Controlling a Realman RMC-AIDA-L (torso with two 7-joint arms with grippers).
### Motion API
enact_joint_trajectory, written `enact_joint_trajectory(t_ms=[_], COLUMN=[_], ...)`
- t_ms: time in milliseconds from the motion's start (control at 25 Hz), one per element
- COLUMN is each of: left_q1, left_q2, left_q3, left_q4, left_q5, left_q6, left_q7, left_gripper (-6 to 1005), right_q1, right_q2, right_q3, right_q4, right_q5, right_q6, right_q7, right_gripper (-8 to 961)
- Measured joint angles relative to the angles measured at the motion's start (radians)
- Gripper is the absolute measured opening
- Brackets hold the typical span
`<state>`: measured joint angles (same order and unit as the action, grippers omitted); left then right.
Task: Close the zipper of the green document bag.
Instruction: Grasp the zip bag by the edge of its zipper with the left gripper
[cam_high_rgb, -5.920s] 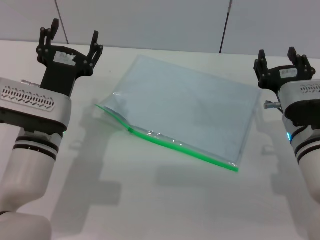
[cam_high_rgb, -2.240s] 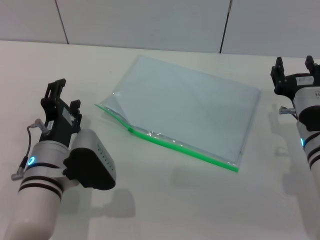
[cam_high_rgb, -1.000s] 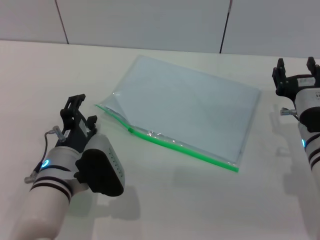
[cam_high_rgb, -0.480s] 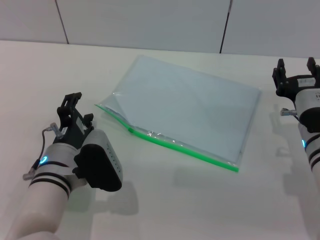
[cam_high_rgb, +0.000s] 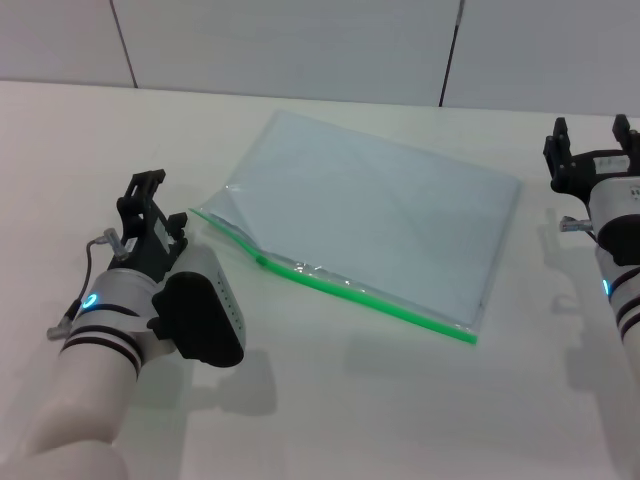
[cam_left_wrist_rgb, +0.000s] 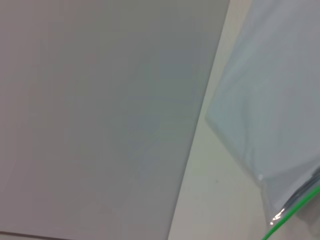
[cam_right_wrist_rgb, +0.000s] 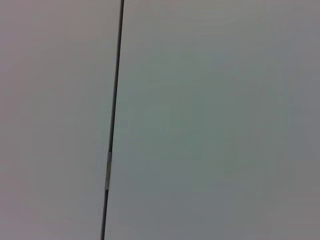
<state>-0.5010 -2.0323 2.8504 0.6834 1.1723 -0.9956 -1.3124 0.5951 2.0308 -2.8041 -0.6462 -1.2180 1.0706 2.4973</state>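
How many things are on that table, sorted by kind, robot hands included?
Document bags: 1, the green document bag lying flat, its zipper along the near edge.
Robot hands: 2, the left hand beside the bag's open corner, the right hand off to the bag's far side.
Total: 3.
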Motion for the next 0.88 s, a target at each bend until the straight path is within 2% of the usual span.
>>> enact_joint_trajectory(t_ms=[880], left_q1=[-0.050], left_q2=[-0.002], left_q3=[0.005], left_q4=[-0.075], left_q5=[-0.032], left_q6=[0.079], left_q7=[0.001], left_gripper=[679], right_q1=[0.005], right_q2=[0.000], right_q3=[-0.004], right_q4=[-0.004], right_q5=[0.000], right_q6=[0.000], right_q7=[-0.001], right_gripper=[677])
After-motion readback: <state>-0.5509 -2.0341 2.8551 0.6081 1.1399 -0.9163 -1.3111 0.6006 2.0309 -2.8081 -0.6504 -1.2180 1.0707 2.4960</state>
